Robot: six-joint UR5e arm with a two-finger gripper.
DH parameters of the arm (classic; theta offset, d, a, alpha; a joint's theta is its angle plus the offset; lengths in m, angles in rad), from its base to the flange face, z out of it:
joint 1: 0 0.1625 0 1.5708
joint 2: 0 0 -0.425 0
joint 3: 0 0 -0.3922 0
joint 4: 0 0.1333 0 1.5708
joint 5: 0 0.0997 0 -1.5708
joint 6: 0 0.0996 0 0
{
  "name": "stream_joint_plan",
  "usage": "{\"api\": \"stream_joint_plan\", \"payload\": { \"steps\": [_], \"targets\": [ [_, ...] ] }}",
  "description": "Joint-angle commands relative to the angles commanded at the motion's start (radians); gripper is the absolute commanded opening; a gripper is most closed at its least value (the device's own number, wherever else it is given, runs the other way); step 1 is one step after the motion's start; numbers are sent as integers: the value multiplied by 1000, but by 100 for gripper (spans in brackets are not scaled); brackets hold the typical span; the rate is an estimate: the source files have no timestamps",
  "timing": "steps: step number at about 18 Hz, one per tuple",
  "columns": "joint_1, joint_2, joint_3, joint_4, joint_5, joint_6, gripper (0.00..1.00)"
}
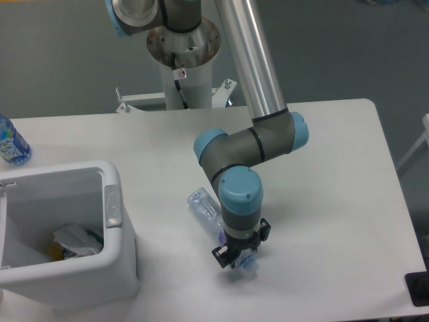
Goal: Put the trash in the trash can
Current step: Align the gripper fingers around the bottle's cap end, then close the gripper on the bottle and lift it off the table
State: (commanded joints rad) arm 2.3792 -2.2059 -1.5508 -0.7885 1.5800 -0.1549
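A clear plastic bottle (204, 209) with a purple-white label lies on the white table, its base pointing up-left and its pale blue cap (249, 264) toward the front. My gripper (238, 258) points straight down over the bottle's cap end, and its fingers are partly closed around the bottle near the label. The wrist hides the bottle's middle. The white trash can (112, 201) stands at the front left, well left of the gripper. Inside it lies a small white carton (75, 241) with a touch of green beside it.
A blue-labelled bottle (10, 144) stands at the far left edge of the table behind the bin. The robot's base column (184, 67) rises behind the table's back edge. A dark object (419, 288) sits at the front right corner.
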Motion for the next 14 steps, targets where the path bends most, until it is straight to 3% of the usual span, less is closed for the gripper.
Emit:
{"api": "stream_joint_plan", "payload": {
  "steps": [5, 8, 14],
  "targets": [
    [0, 17, 0, 0, 0, 0, 62],
    [0, 86, 30, 14, -6, 0, 63],
    [0, 184, 247, 23, -51, -22, 63]
  ]
}}
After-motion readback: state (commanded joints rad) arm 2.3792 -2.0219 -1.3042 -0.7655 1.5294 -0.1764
